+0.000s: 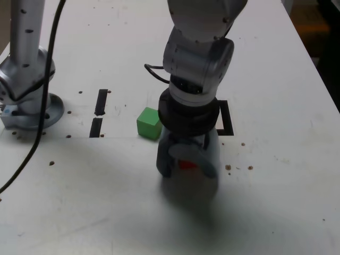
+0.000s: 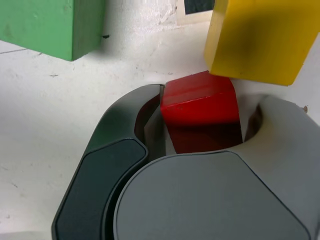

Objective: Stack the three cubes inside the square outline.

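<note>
Red cube (image 2: pixel 199 111), a small stiff block likely light and best pinched on opposite flat sides, sits low at centre frame on the white surface (image 1: pixel 276 202), the jaws closed around it, with yellow cube (image 2: pixel 260 37) touching and green cube (image 1: pixel 149 122) nearby.

The gripper (image 1: pixel 187 162) points down at the table (image 1: pixel 276 202) with a red cube (image 1: pixel 185 164) between its jaws. A green cube (image 1: pixel 149 123) sits just beside it, toward the exterior view's left.
</note>
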